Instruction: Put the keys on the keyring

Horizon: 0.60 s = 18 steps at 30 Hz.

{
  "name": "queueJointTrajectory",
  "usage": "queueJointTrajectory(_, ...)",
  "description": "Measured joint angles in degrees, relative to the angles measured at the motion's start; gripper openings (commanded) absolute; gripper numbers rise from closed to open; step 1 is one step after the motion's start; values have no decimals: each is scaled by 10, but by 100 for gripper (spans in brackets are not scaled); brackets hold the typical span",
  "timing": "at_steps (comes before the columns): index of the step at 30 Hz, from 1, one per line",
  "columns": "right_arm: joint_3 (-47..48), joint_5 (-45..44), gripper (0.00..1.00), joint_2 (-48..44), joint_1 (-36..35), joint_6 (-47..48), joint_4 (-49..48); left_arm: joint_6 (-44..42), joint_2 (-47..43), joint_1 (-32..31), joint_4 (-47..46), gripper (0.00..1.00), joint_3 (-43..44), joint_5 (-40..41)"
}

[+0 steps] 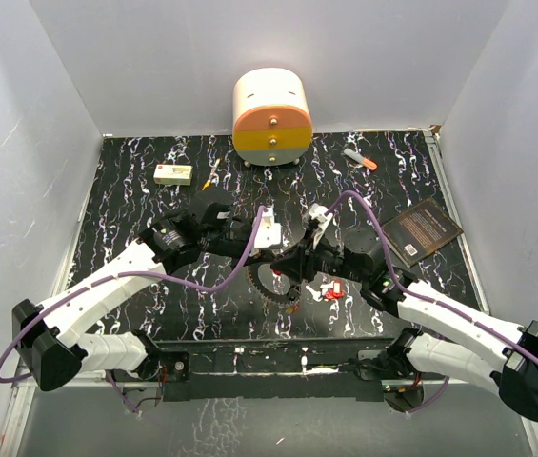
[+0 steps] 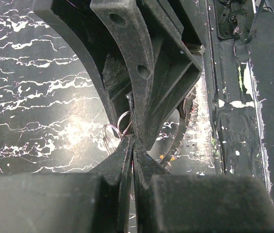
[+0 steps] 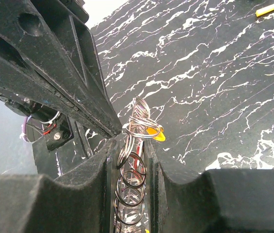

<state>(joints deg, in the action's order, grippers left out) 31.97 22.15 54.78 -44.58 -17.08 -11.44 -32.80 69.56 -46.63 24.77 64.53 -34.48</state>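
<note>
Right wrist view: the right pincer (image 3: 132, 145) stands part-way spread and pinches a stack of thin wire loops (image 3: 137, 119). An orange-headed key (image 3: 155, 134) hangs off the top loop. The left pincer (image 2: 131, 141), pressed together, nips that same top loop from the other side. The loops are part of the keyring (image 1: 273, 288), which the right pincer holds up off the surface (image 1: 211, 319). Red keys (image 1: 331, 290) lie just right of the keyring.

The keys look light, stiff and slick. The loops are probably springy and may twist or slip, so a hold close to the fingertips seems safest. The keyring looks rigid and heavier, and its jagged rim could snag a key. It is best gripped across its flat band.

Room around the keyring is tight, with both pincers almost touching. Beyond the keyring, towards the drawer box (image 1: 271, 116), the surface is open. A dark book (image 1: 423, 229) lies well to the keyring's right, and the near edge is close behind it.
</note>
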Motion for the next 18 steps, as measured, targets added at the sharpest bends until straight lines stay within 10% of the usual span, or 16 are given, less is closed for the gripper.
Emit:
queueJointTrajectory(4, 0, 0, 8, 0, 0, -1, -5, -1, 0, 0, 1, 0, 0, 4)
queueJointTrajectory(8, 0, -2, 8, 0, 0, -2, -7, -5, 0, 0, 1, 23, 0, 12)
queueJointTrajectory(18, 0, -10, 8, 0, 2, -4, -7, -4, 0, -4, 0, 25, 0, 21)
